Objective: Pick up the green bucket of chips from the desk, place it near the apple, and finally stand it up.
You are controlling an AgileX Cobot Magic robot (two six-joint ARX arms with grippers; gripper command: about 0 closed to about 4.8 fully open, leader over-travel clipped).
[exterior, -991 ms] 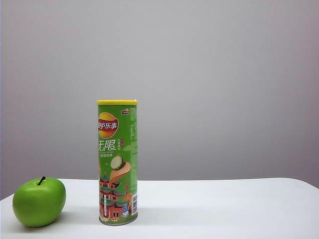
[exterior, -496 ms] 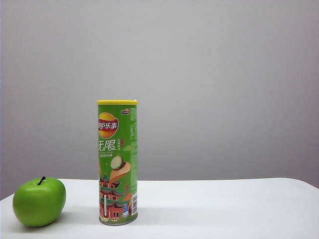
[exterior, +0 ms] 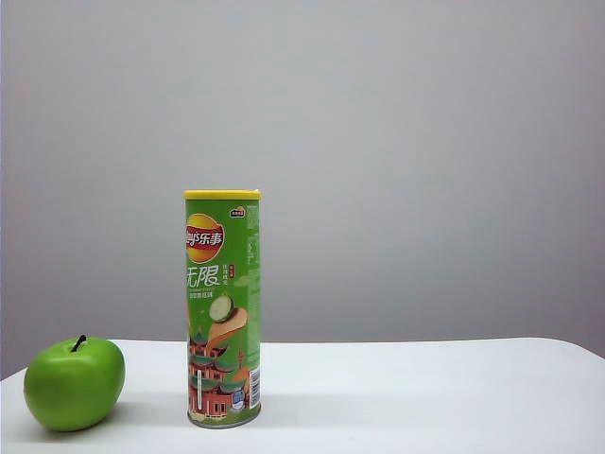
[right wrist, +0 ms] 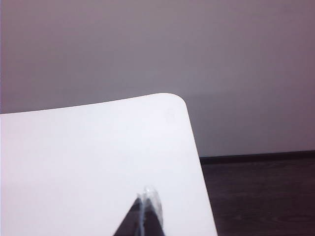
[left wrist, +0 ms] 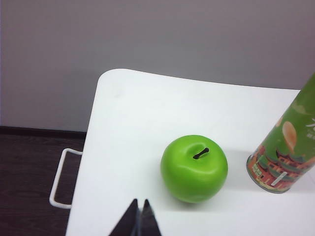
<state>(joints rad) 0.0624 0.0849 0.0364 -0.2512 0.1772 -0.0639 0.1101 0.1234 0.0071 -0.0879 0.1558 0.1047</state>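
Exterior view shows the green bucket of chips [exterior: 222, 309] upright on the white tabletop [exterior: 425, 397], left of centre in the frame, its yellow lid [exterior: 222, 195] on top and its base flat on the surface. Just to its left, in the lower left corner, sits the green apple [exterior: 74, 383]; a narrow strip of bare tabletop separates them, so they stand near each other without touching. Judged from this, the can already stands beside the apple, and little or nothing of the task looks left.

As a tall, thin-walled tube, the can is probably light and fairly stiff, yet easy to dent under a hard squeeze and easy to topple because it is high and narrow. Its printed skin looks glossy, so it may slip. A hold across the middle of the body, square to its axis, would suit best; the lid is a poor place to take it.

In the left wrist view the left pincer [left wrist: 138, 216] shows at the lower edge, tips pressed together and empty, apart from the apple [left wrist: 194, 168], with the can's foot [left wrist: 283, 160] at the right edge. In the right wrist view the right pincer [right wrist: 147, 206] is likewise pressed together and empty over bare tabletop [right wrist: 88, 157] near a rounded corner.
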